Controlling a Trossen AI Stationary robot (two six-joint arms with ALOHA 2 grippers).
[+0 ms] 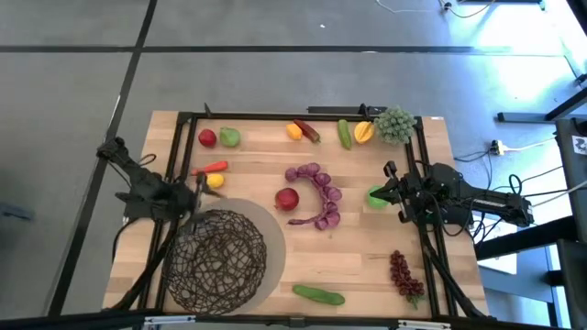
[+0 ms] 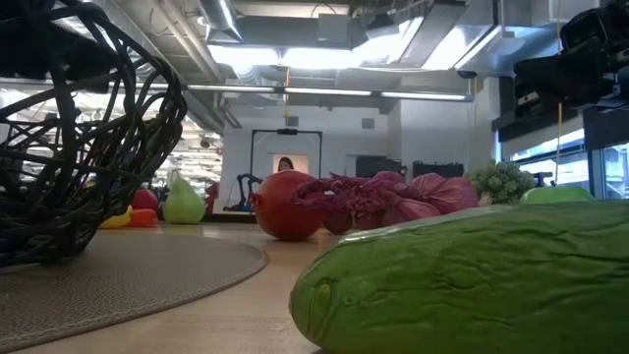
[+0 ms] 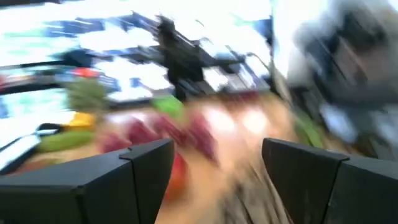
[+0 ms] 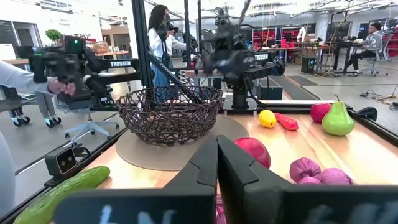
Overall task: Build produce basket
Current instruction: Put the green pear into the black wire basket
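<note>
**Cucumber Up Front, Basket on Its Mat**

A green cucumber filled the foreground of the low view, lying near the table's front edge. Behind it sat a red apple beside a curved string of purple bulbs. The wire basket stood on the grey round mat at the front left, with no produce seen inside it. The left gripper hung just above the basket's far rim, near a yellow fruit and a red chili, its fingers spread apart and holding nothing. The right gripper waited at the right side with fingers pressed together, empty, a green fruit just beside it. In the right wrist view, white "TROSSEN" lettering showed on the opposite arm.
</note>
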